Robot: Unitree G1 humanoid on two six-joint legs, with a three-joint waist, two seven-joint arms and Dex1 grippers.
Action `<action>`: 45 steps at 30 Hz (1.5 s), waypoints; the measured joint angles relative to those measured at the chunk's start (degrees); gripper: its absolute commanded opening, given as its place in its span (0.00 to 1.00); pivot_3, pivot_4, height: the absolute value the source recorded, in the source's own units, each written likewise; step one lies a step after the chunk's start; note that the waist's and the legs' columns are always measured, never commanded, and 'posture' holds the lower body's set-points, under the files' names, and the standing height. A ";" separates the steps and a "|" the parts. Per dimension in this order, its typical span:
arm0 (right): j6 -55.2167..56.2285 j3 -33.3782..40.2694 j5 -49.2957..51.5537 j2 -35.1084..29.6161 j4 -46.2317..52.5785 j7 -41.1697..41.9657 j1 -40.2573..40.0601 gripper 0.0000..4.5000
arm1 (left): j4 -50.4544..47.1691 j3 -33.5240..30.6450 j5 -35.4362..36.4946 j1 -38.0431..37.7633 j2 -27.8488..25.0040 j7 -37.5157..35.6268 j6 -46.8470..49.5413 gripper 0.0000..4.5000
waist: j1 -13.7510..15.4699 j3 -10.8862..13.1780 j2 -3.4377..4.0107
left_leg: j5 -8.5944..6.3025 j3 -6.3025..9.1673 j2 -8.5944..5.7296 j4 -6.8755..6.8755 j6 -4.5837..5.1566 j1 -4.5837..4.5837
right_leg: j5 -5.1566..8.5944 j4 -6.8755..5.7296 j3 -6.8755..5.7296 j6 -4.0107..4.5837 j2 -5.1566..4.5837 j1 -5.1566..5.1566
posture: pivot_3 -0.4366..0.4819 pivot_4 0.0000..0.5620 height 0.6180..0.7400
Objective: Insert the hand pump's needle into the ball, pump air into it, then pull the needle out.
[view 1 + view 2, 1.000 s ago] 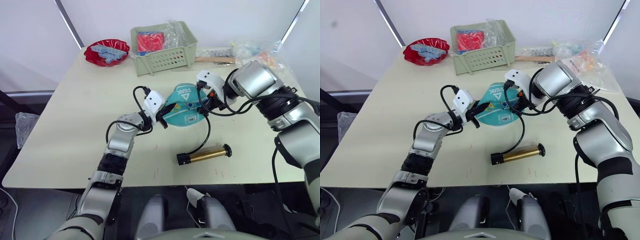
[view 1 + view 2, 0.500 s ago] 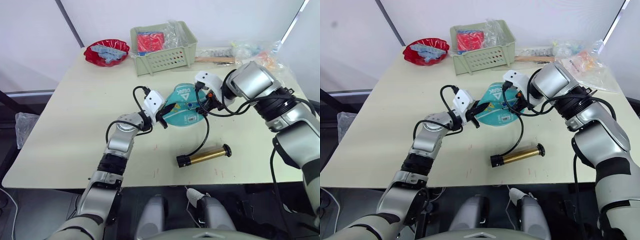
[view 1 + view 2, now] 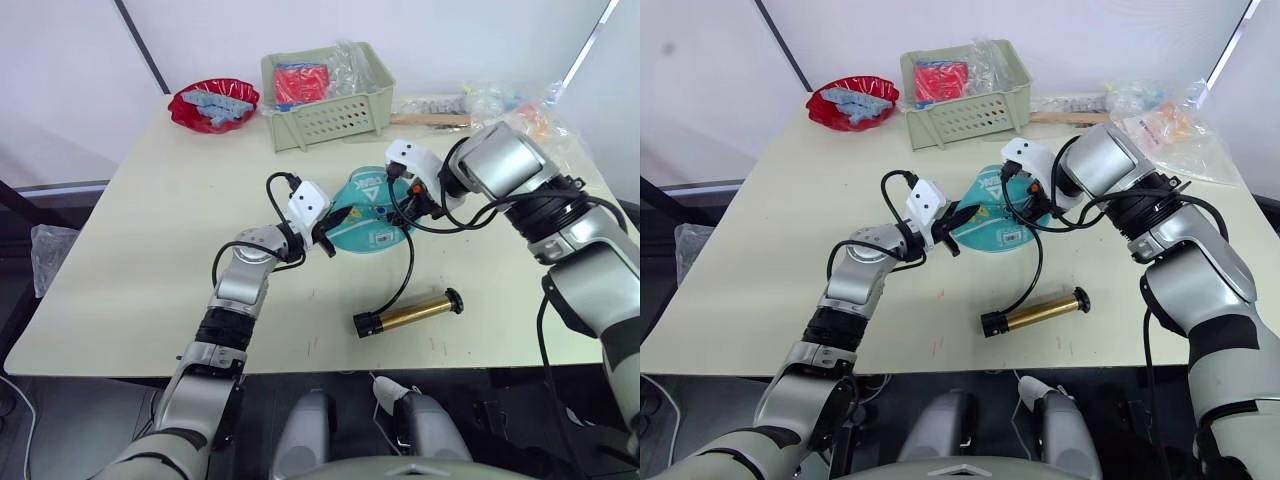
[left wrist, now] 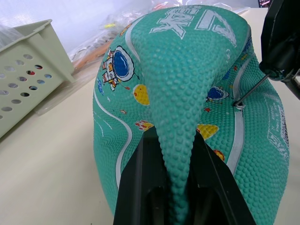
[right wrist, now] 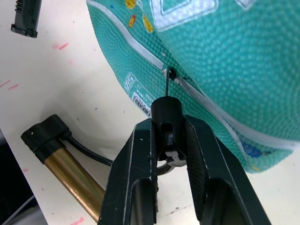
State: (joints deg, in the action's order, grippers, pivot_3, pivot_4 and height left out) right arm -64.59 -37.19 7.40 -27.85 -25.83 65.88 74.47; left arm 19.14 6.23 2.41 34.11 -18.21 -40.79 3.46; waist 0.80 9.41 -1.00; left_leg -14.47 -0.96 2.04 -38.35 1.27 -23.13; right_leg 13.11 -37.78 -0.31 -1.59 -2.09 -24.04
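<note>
Ball (image 3: 365, 213): lying mid-table (image 3: 150, 240), L gripper (image 4: 180, 187) pinching a fold of its skin. Needle (image 5: 167, 89): tip sitting at ball's valve hole, R gripper (image 5: 168, 140) clamping its black fitting. Hand pump (image 3: 408, 309): lying flat nr ball, toward front edge.

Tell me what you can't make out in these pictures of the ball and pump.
- How deep the needle sits: its tip is hidden in the ball's valve hole.
- The ball's underside: hidden against the table.
- What the green basket holds besides the red packs: crumpled plastic covers it in the head views.
- The label print: too small.
- The pump's handle: too small in the head views.
</note>
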 measured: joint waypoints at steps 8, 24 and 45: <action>0.85 0.00 -0.44 0.00 -0.01 0.06 -0.91 0.07 | 0.04 -0.01 -0.03 0.00 0.06 0.00 -0.01 0.00 | 0.01 0.00 0.00 | 0.00 0.01 -0.01 0.00 0.00 0.00 | 0.00 -0.01 0.00 0.00 0.00 0.00 | 0.48 0.27 0.98; 1.18 -0.04 -1.46 -1.15 -0.23 1.16 -1.09 0.07 | 0.45 -0.02 -0.03 0.13 0.30 0.00 -0.29 0.00 | 0.04 0.00 0.00 | 0.00 0.01 -0.01 0.00 0.00 0.00 | 0.00 0.00 0.00 0.00 -0.01 0.00 | 0.48 0.27 0.98; 2.23 0.04 -2.20 -1.17 0.48 1.45 -1.76 0.07 | 0.95 -0.07 -0.03 0.32 0.33 0.00 -0.51 0.00 | 0.03 0.00 0.00 | 0.00 0.01 -0.01 0.00 0.00 0.01 | 0.00 -0.01 -0.01 0.00 -0.01 0.00 | 0.48 0.27 0.98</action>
State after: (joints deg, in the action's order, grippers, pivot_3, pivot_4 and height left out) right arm -62.36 -37.15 5.20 -29.02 -25.35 67.33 72.71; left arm 20.09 6.16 2.38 34.43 -17.88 -40.80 2.95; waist 0.83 9.41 -1.00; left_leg -14.47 -0.95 2.03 -38.36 1.27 -23.13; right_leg 13.11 -37.79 -0.32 -1.59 -2.09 -24.03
